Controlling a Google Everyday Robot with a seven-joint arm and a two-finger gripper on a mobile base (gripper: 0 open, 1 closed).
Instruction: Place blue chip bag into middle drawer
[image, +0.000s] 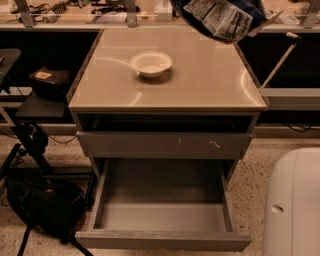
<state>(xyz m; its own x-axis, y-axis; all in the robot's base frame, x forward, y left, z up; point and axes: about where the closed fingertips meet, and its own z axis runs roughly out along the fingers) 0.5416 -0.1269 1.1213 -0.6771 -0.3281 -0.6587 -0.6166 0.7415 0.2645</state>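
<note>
Blue chip bag (225, 17) hangs above the cabinet top's (200, 85) far right corner. The middle drawer (160, 239) stands pulled open below, near side. The gripper is out of sight above; it holds the bag.
</note>
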